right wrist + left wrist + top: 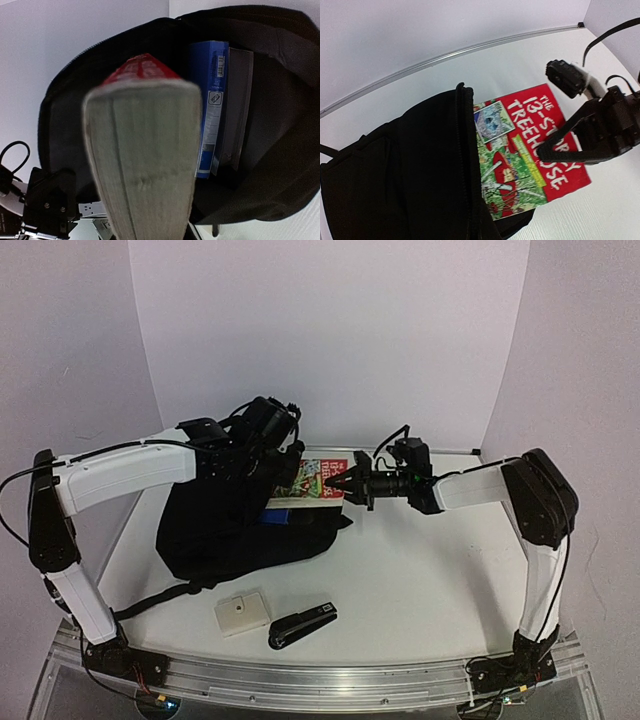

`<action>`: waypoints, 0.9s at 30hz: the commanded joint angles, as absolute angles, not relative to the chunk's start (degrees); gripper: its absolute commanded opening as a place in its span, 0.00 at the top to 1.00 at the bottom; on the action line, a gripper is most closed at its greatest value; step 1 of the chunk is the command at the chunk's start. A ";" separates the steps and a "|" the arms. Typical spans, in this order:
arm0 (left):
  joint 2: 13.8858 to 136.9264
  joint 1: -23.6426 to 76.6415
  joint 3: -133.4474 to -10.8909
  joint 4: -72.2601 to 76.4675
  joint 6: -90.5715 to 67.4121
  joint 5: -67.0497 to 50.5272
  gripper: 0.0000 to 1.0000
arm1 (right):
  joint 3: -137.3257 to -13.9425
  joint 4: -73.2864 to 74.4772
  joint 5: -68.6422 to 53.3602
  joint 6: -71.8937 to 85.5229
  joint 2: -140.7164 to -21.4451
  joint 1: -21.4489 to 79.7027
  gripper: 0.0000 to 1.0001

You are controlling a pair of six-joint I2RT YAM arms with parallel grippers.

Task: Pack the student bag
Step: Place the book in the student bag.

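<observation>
The student bag (225,530) is a big black backpack lying at the left, its mouth facing right. My left gripper (284,464) is shut on the upper rim of the mouth and holds it lifted; its fingers are hidden by fabric in the left wrist view, where the bag (410,170) fills the left. My right gripper (341,483) is shut on a red book (312,480), whose left end is inside the mouth. The left wrist view shows the book's cover (520,165) and a right finger (570,132) over it. The right wrist view shows its page edge (145,165) before the open bag (275,130).
A blue box (212,100) stands inside the bag, also showing in the top view (274,513). A black stapler (302,624) and a small white box (242,612) lie near the front edge. A bag strap (150,600) trails to the front left.
</observation>
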State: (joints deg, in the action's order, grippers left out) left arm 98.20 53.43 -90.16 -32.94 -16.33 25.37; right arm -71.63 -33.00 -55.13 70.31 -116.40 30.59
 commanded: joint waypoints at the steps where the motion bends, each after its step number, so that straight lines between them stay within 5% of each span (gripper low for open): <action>1: 93.62 53.96 -89.83 -26.49 -14.71 20.54 1.00 | -76.84 -39.04 -51.81 71.51 -119.67 32.12 1.00; 9: 93.80 53.99 -90.31 -26.63 -13.85 18.72 1.00 | -85.13 -19.28 -46.82 59.20 -123.69 37.10 1.00; 10: 93.81 53.97 -90.33 -26.63 -13.87 18.64 1.00 | -85.63 -17.63 -45.98 57.91 -123.59 37.32 0.96; 15: 93.45 53.96 -90.38 -26.66 -13.88 17.96 1.00 | -87.10 -4.87 -39.22 48.78 -120.17 36.64 0.42; 17: 93.18 53.96 -90.35 -26.72 -13.75 18.00 1.00 | -86.80 -0.34 -37.16 45.65 -118.19 36.08 0.31; 22: 92.93 53.93 -90.18 -26.48 -13.55 17.98 1.00 | -83.81 4.21 -34.68 41.92 -113.45 34.05 0.20; 27: 93.25 53.96 -89.87 -25.80 -13.60 17.55 1.00 | -83.00 6.11 -34.72 39.67 -112.55 33.40 0.21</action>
